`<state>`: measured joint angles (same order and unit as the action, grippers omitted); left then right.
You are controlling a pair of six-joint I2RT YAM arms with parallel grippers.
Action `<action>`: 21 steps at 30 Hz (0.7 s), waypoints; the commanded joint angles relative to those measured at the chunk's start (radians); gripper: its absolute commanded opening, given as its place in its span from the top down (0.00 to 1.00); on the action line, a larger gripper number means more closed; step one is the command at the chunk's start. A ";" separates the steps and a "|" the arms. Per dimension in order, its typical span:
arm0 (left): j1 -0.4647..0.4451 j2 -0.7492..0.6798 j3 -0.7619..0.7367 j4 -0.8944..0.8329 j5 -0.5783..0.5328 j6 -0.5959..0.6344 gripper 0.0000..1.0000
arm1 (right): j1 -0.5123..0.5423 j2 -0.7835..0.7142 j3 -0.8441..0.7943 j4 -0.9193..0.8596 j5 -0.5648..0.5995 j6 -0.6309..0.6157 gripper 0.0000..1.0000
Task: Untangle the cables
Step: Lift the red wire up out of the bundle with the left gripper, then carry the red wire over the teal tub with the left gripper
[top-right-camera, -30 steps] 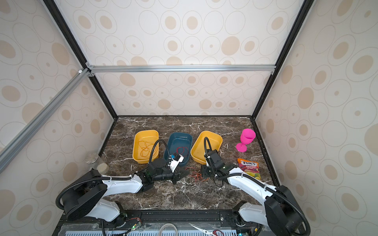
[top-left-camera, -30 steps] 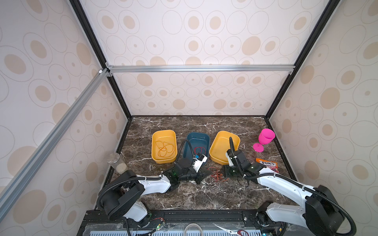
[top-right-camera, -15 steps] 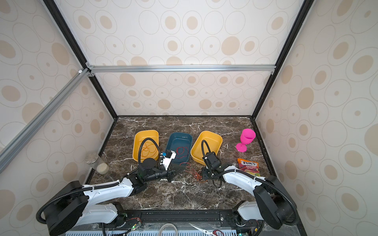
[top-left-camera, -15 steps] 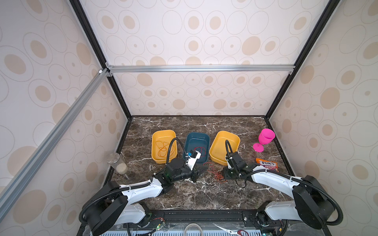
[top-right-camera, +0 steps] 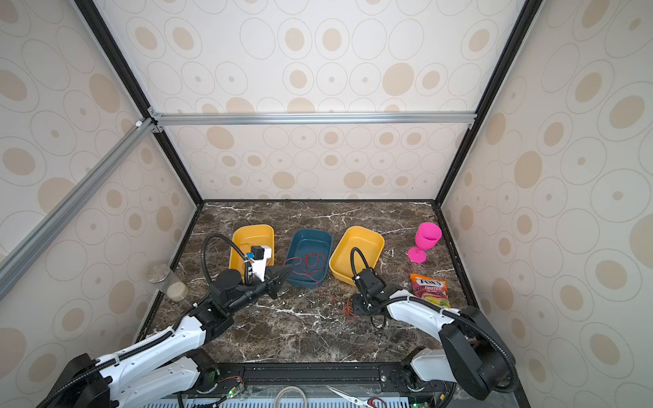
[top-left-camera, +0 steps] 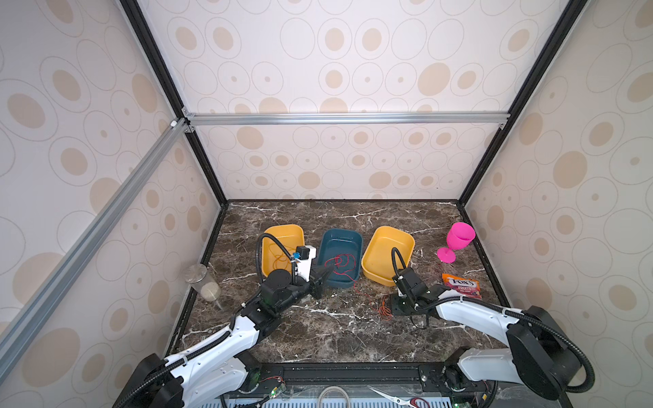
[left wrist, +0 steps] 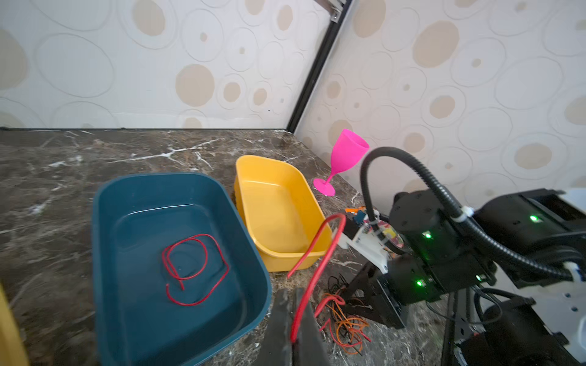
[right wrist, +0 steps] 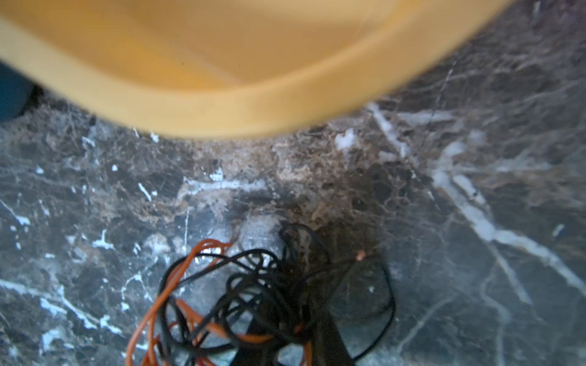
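The red cable [left wrist: 319,271] is lying partly coiled on the floor of the blue tray [left wrist: 139,228], the middle of three trays. A stretch of another red cable is arching up in a loop beyond the tray's near corner and running down between the fingers [left wrist: 310,345] of the left hand [top-left-camera: 328,270], which is pinching the strand with its jaws pressed together. In both top views a thin red line is also trailing across the bench [top-left-camera: 335,335] from the blue tray's near rim toward the tangle [right wrist: 260,294]. This knot of black and orange cables is sitting on the bare bench just in front of the right yellow tray [left wrist: 276,206], apart from its wall. The right hand [top-left-camera: 395,308] is pointing down into the tangle with its dark fingers reaching among the black loops, but the wrist view is coming out blurred, so I cannot tell whether the jaws, still a little apart and closing, are holding any strand. Another orange cable [top-left-camera: 279,256] is lying looped in the left yellow tray [top-left-camera: 282,233], partly hidden behind the left arm. Further out, a pink goblet [top-left-camera: 459,238] is standing upright near the right wall, a sweets bag [top-left-camera: 461,286] is lying flat in front of it, and a jar [top-left-camera: 203,284] is standing at the bench's left edge
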<state>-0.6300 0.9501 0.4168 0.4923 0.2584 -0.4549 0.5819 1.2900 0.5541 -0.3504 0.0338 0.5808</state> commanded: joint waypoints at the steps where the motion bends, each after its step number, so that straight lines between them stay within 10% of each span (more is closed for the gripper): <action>1: 0.042 -0.047 0.024 -0.093 -0.094 -0.010 1.00 | -0.005 -0.038 -0.023 -0.058 0.011 0.032 0.85; 21: 0.252 -0.168 0.124 -0.405 -0.262 -0.050 1.00 | -0.038 -0.175 -0.088 -0.137 0.139 0.144 0.97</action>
<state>-0.3950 0.7990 0.5060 0.1295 -0.0029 -0.4862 0.5510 1.1355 0.4789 -0.4515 0.1448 0.7071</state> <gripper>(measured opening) 0.047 0.083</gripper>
